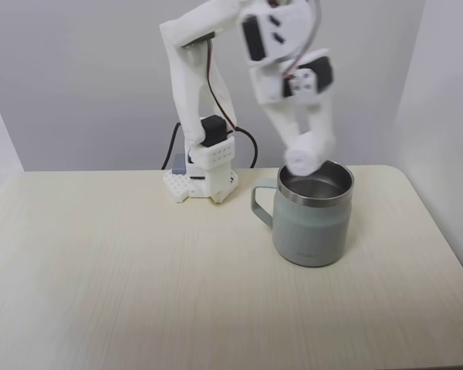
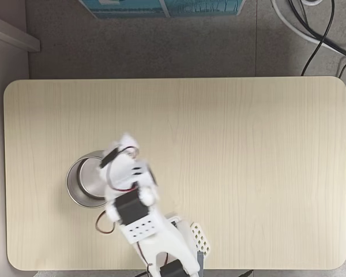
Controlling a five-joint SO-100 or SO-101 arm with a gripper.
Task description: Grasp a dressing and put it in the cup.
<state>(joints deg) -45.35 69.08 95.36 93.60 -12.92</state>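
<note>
In a fixed view the jaws of the gripper are pinching the dressing, a small white roll, higher than the steel rim of the cup, off its front-left side. The cup stands upright on the pale wooden worktop, handle pointing left

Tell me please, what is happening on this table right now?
A white robot arm is holding the dressing, a small white roll, in its gripper. The roll hangs higher than the rim of the cup, a pale grey-green mug with a steel inside, off its front-left side in a fixed view. It is not yet inside. The cup stands upright on the light wooden table.
</note>
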